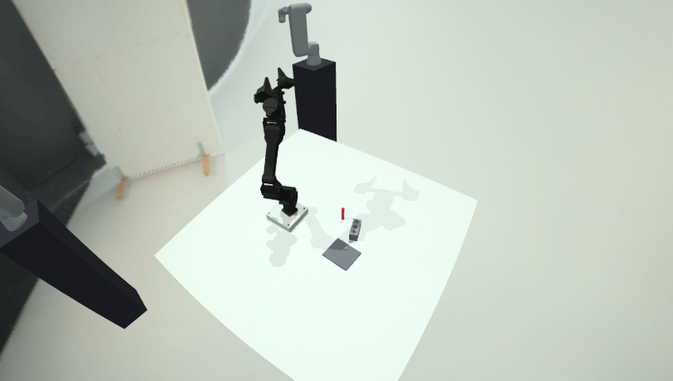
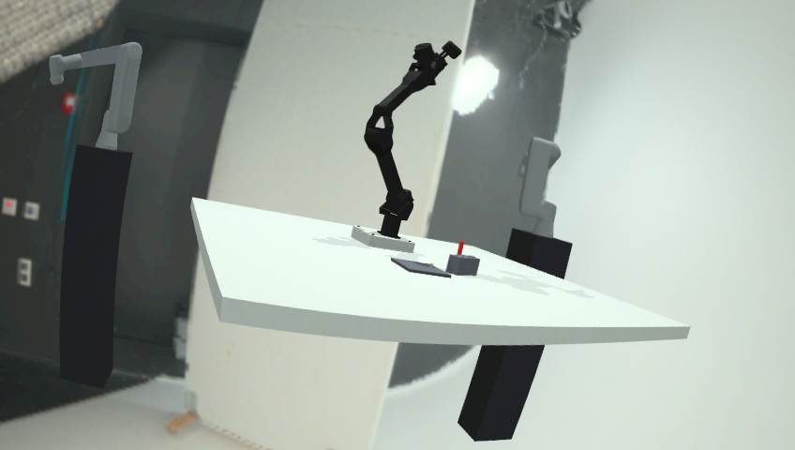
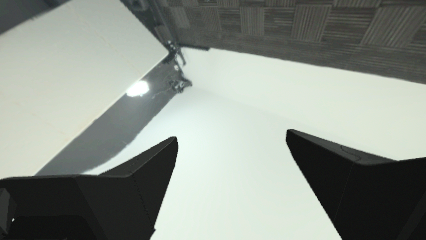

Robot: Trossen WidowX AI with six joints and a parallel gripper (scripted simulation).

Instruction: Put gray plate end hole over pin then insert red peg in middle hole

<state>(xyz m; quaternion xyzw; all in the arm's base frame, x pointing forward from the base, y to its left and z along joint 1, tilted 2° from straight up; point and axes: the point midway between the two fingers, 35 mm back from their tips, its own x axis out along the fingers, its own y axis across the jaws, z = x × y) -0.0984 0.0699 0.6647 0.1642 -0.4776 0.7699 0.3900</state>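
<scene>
My gripper [image 1: 273, 73] [image 2: 438, 47] [image 3: 230, 138] is open and empty, raised high above the table and well away from the parts. The gray plate [image 1: 353, 234] [image 2: 462, 266] is a thick oblong block with a row of holes on top. It rests on the table beside the base, not on it. The base [image 1: 340, 258] [image 2: 415, 267] is a thin dark gray square lying flat, with a small pale pin [image 1: 346, 248] standing up from it. The red peg [image 1: 343, 213] [image 2: 460, 247] stands upright behind the plate; its lower end is hidden in the exterior view.
The arm's pale mounting block [image 1: 278, 220] [image 2: 374, 240] sits on the white table [image 1: 292, 302] [image 2: 312, 290], to the left of the parts. Two gray arms on dark pedestals [image 1: 314, 101] [image 2: 95, 262] stand off the table. The wrist view shows only room background beyond the fingers.
</scene>
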